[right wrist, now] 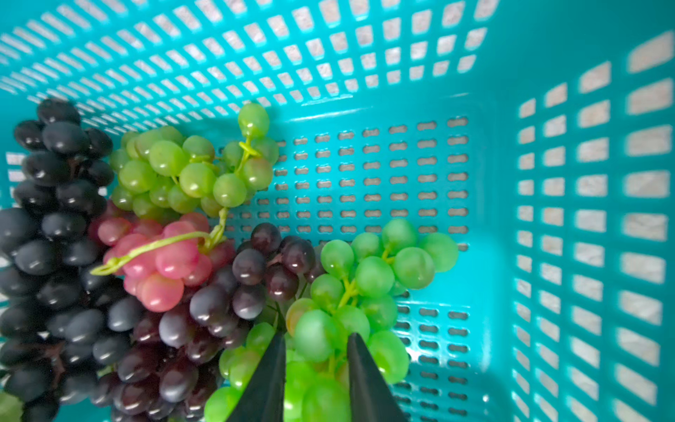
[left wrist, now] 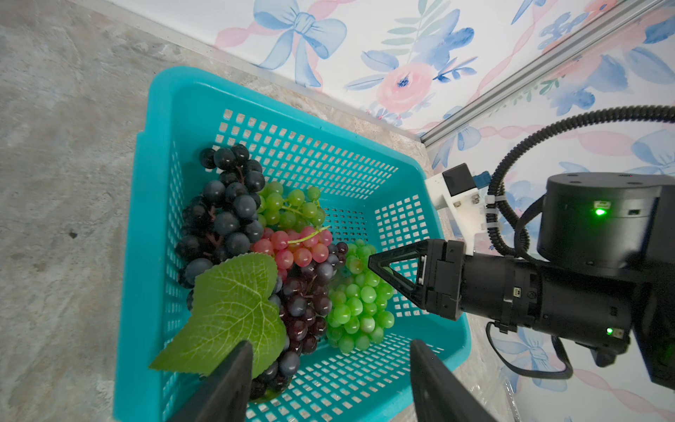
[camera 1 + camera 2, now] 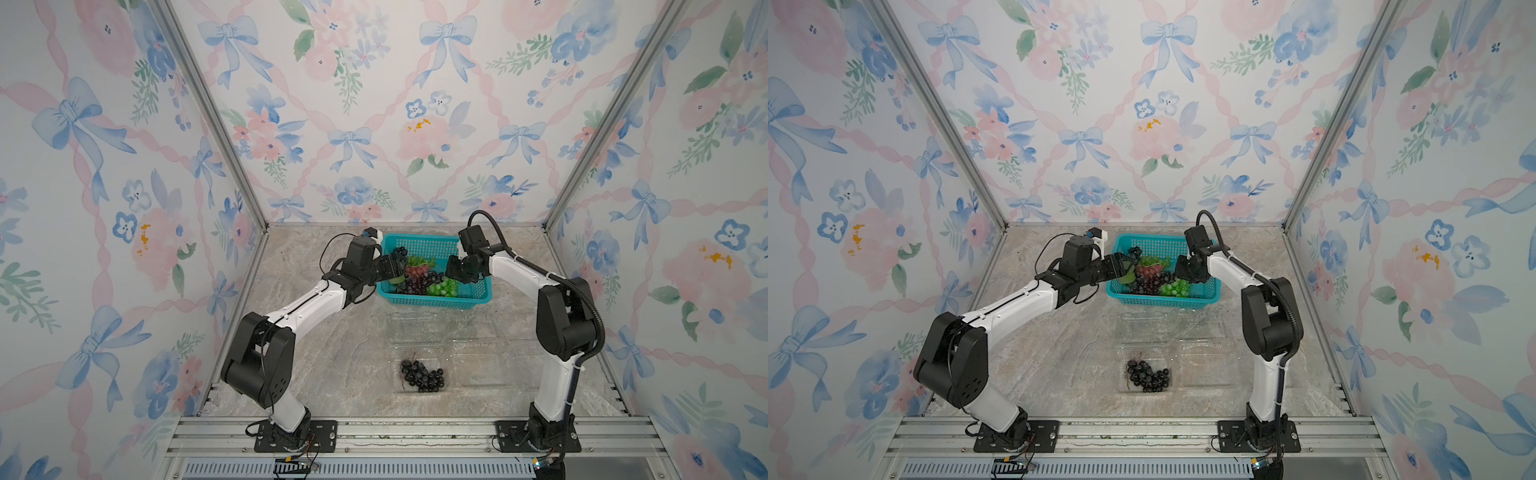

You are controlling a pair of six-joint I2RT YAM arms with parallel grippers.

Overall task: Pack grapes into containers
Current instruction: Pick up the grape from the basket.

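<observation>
Several grapes bunches lie in the teal basket (image 3: 432, 301): dark (image 2: 226, 208), pale green (image 2: 288, 206), red (image 2: 296, 244), purple (image 2: 307, 292) and bright green (image 1: 365, 277). My right gripper (image 1: 316, 338) reaches down into the basket and is still part open around the bright green bunch (image 3: 444, 287), with berries between its fingers. My left gripper (image 2: 330, 345) hangs open over the basket's left end, beside a green leaf (image 2: 230, 310), holding nothing. Two clear containers sit open at the front: one (image 3: 399, 386) holds a dark bunch (image 3: 422, 376), while the other (image 3: 482, 365) looks empty.
The basket stands near the back wall, between both arms. The containers' open lids (image 3: 415, 328) lie flat between the basket and the container trays. The patterned walls close in on three sides, and a metal rail (image 3: 415, 432) runs along the front.
</observation>
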